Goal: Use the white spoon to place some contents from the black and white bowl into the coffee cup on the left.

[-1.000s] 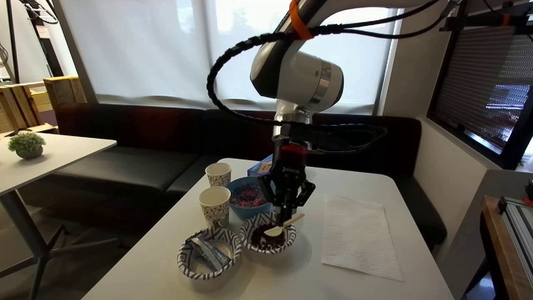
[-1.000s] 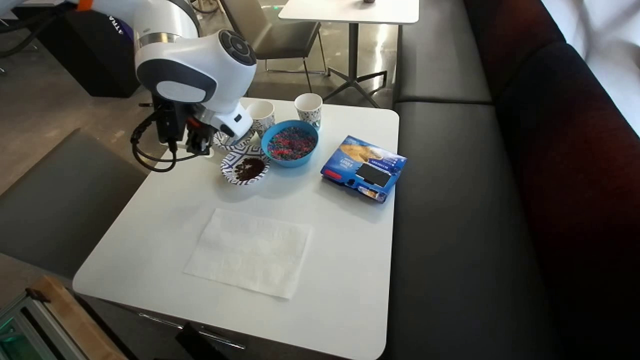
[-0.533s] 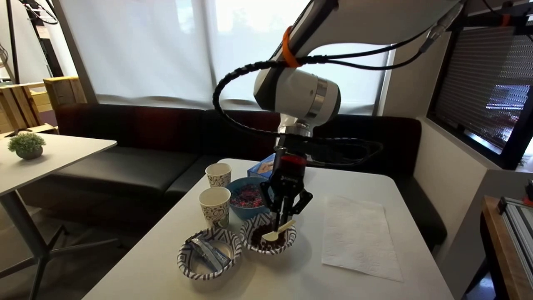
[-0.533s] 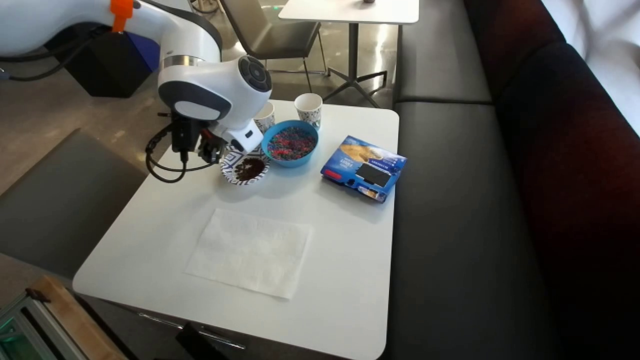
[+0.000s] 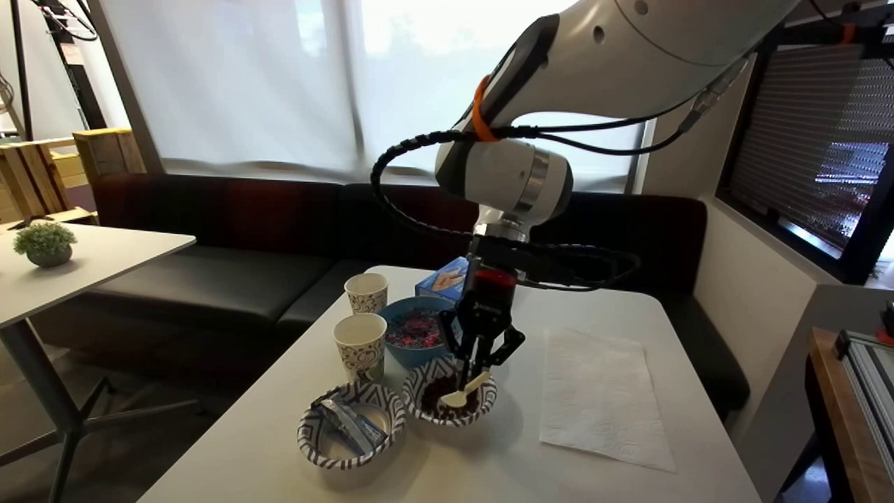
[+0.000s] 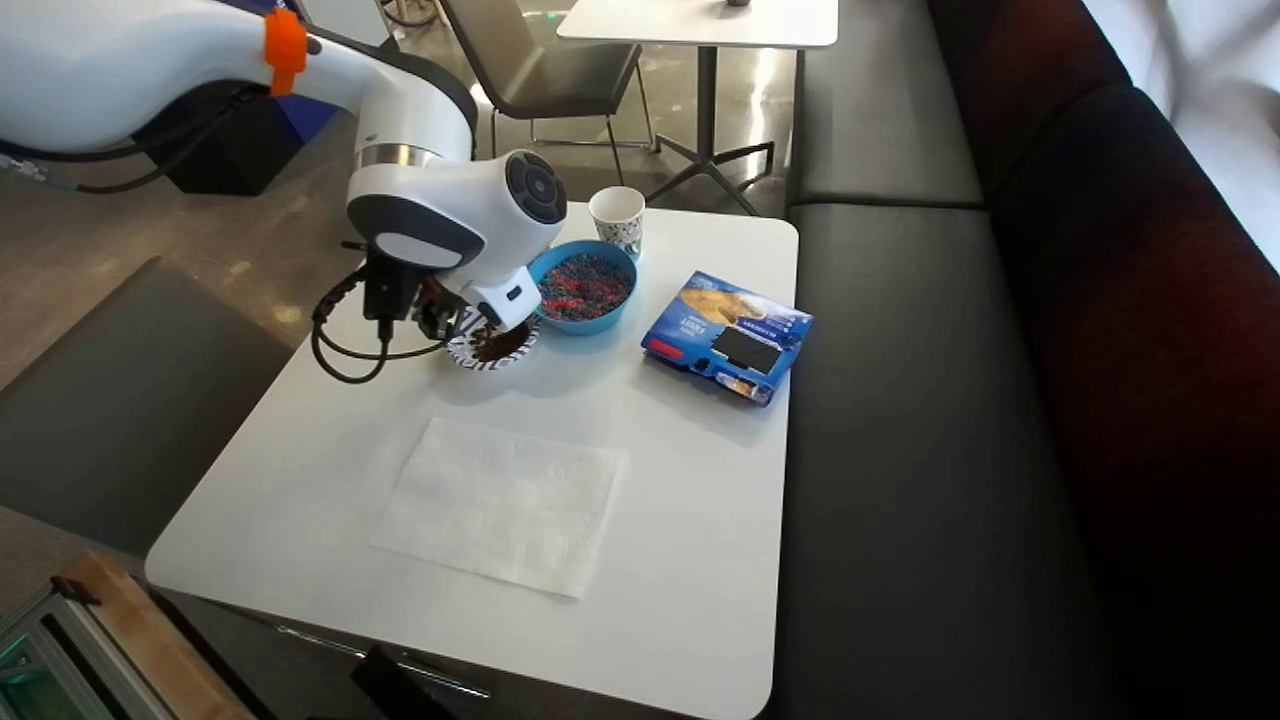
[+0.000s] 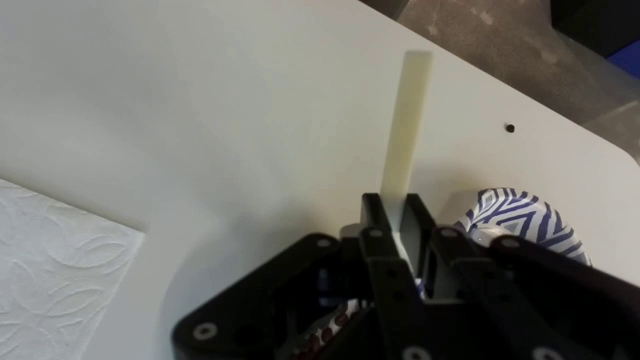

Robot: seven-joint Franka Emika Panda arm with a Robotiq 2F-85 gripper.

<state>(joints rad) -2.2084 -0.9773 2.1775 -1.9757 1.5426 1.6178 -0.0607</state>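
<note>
My gripper [image 5: 468, 381] is shut on the handle of the white spoon [image 5: 454, 399]. The spoon's scoop end is over the dark brown contents [image 5: 434, 392] of the black and white bowl [image 5: 415, 383]; I cannot tell if it touches them. In the wrist view the spoon handle [image 7: 407, 120] sticks out beyond the fingertips [image 7: 372, 207]. The bowl also shows in an exterior view [image 6: 470, 355], partly behind the arm. Two patterned paper cups, a nearer cup [image 5: 360, 346] and a farther cup [image 5: 366, 292], stand left of the bowls. The farther cup also shows here [image 6: 617, 220].
A similar patterned bowl [image 5: 305, 441] with wrapped packets stands beside the brown-filled bowl. A blue bowl [image 5: 408, 358] with coloured contents is just behind. A blue box [image 6: 728, 335] and a white napkin [image 6: 500, 505] lie on the table. A small dark bit [image 7: 510, 128] lies on the table.
My gripper has moved lower with the spoon. The scoop end has shifted slightly down and left over the brown contents. The arm now hides the nearer cup in an exterior view.
</note>
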